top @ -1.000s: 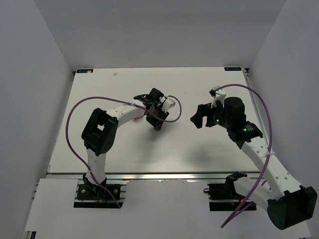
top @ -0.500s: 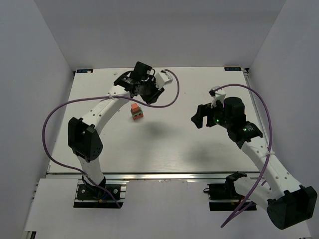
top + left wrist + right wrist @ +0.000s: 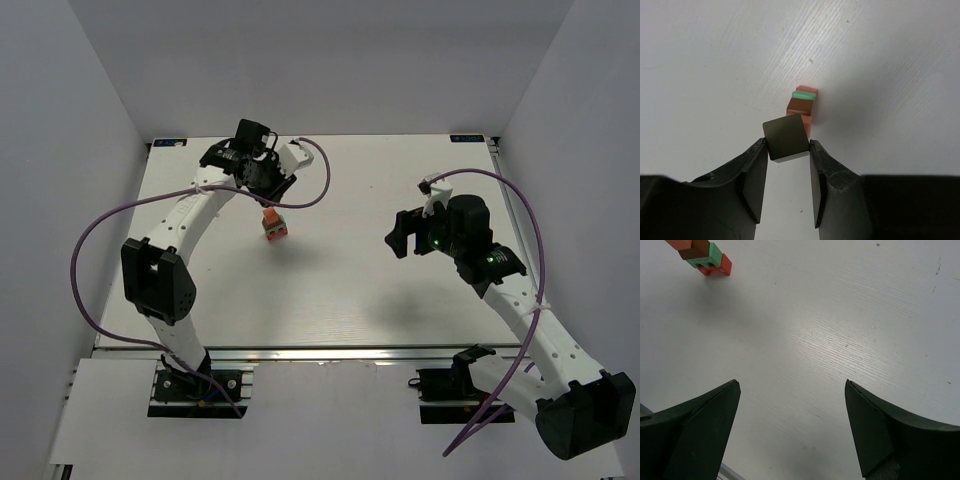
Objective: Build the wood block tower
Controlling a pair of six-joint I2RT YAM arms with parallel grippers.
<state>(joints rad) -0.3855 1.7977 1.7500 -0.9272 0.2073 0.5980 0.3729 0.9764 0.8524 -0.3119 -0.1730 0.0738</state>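
Wood blocks [image 3: 786, 137]: five; tower [image 3: 802, 102]: one.

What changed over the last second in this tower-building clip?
The left gripper, shut on a dark brown block, lifted from the table right of the tower and swung in toward the tower, uncovering it. The right gripper stayed open and did not move.
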